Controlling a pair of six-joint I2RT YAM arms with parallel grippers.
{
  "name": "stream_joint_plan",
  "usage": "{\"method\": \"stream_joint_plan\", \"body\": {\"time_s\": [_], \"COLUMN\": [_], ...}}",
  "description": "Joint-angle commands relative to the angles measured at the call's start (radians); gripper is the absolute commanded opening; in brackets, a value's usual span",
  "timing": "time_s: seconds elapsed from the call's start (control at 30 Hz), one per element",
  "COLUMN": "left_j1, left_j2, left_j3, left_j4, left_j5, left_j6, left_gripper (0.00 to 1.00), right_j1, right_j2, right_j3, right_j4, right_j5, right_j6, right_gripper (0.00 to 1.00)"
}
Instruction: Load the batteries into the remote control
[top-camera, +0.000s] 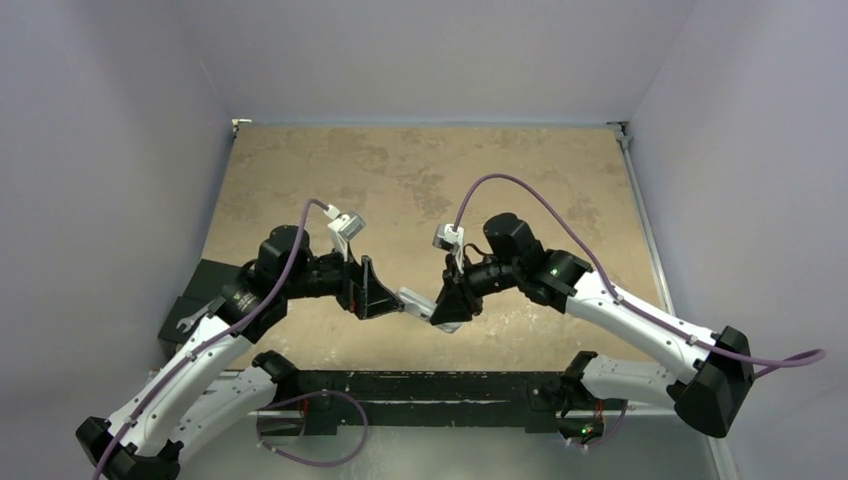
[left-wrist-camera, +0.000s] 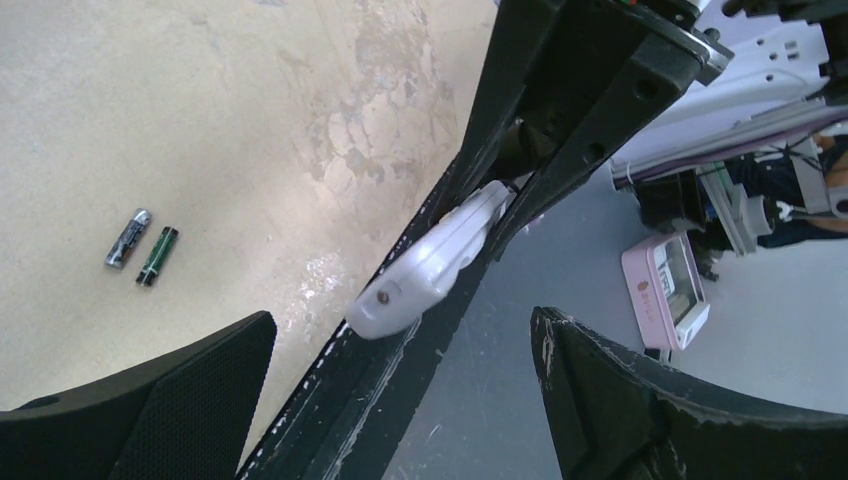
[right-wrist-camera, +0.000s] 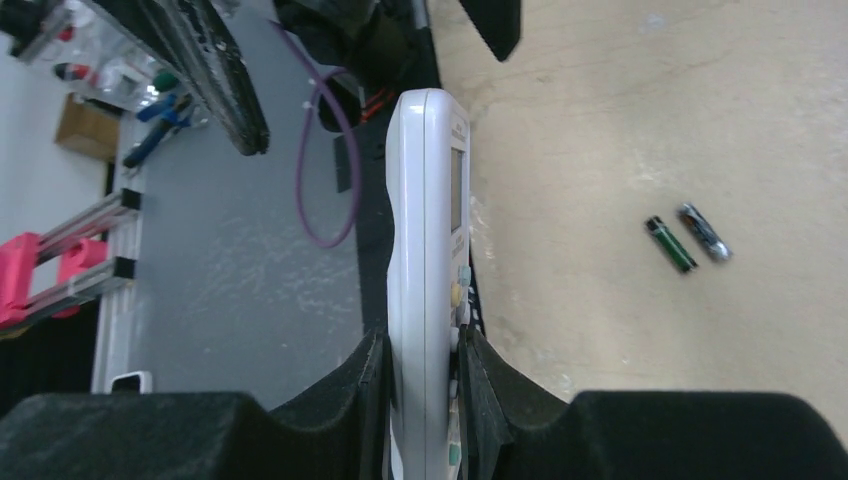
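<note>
remote control (right-wrist-camera: 425, 230) pinched at its button end in right gripper (right-wrist-camera: 425, 355), jaws clenched on both faces, held over near edge of tabletop (right-wrist-camera: 640, 90). left gripper (left-wrist-camera: 400, 345) spread wide, grasping nothing; remote's free end sits just ahead of it. batteries (left-wrist-camera: 145, 245) lie side by side on tabletop, well apart from both.

Your two arms reach in from the lower corners of the top view and meet near the centre, elbows bent outward and wrists turned toward each other. Your left gripper (top-camera: 372, 290) points right with its jaws spread wide, gripping nothing. Your right gripper (top-camera: 450, 303) points left, its fingers (right-wrist-camera: 360, 400) clamped against the front and back of the remote control (right-wrist-camera: 425, 230).
</note>
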Motion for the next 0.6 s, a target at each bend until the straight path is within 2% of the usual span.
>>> {"method": "stream_joint_plan", "body": {"time_s": [0.0,0.1,0.4,0.57], "left_j1": [0.007,0.007,0.006,0.004], "left_j2": [0.019,0.022,0.001,-0.007], "left_j3": [0.001,-0.003,-0.043,-0.045], "left_j4": [0.058,0.062,0.124,0.145], "left_j5": [0.113,0.16,0.333,0.351], "left_j6": [0.067,0.083,0.085,0.072], "left_gripper": [0.99,0.98,0.86,0.81], "right_j1": [-0.012,-0.014,-0.014,-0.014], "right_j2": [0.004,0.002,0.033,0.062], "right_j3": [-0.023,-0.039,-0.055,-0.055], "right_j4": [0.115,0.181,0.373,0.427], "right_j5": [-0.207,-0.254,-0.362,-0.361], "right_j6": [0.068,0.125,0.296,0.343], "right_gripper": [0.0,0.0,0.0,0.0]}}
